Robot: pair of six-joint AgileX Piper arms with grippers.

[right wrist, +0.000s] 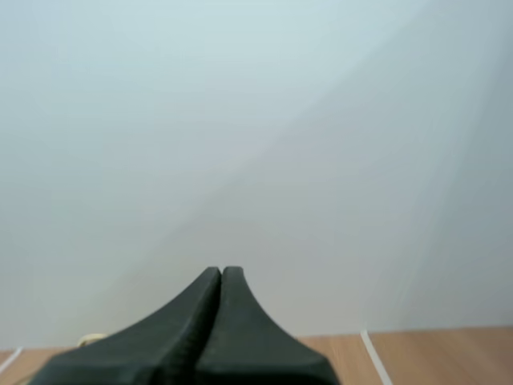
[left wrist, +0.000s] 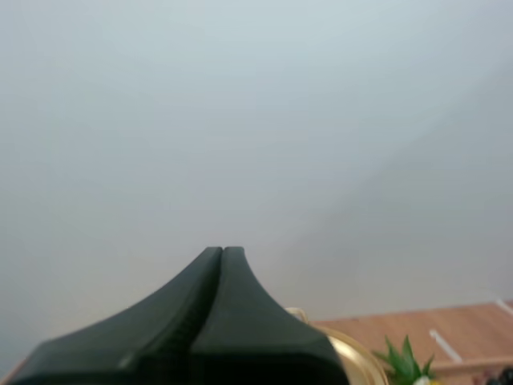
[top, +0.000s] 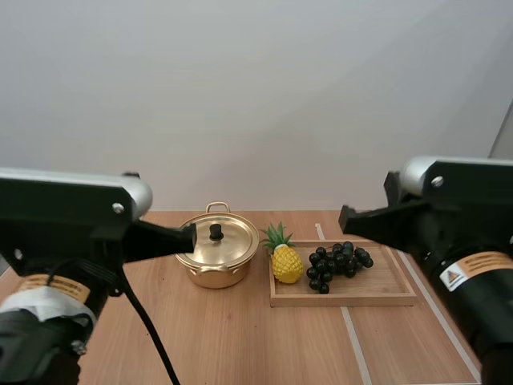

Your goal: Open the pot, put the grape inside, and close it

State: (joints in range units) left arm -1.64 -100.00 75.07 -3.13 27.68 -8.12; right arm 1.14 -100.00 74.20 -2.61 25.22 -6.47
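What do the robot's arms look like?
The left arm and right arm are black and chunky, with rounded silver caps. Each wears an orange sticker. The jaws are black and taper to a thin tip.

The high view looks forward and down from behind the robot over the table (top: 240, 345). The wrist views sit close behind the left gripper (left wrist: 223, 250) and right gripper (right wrist: 221, 269), facing nearly level at the wall (top: 256, 96). High and left wrist views share the pot (top: 216, 250) and pineapple (top: 286, 263).
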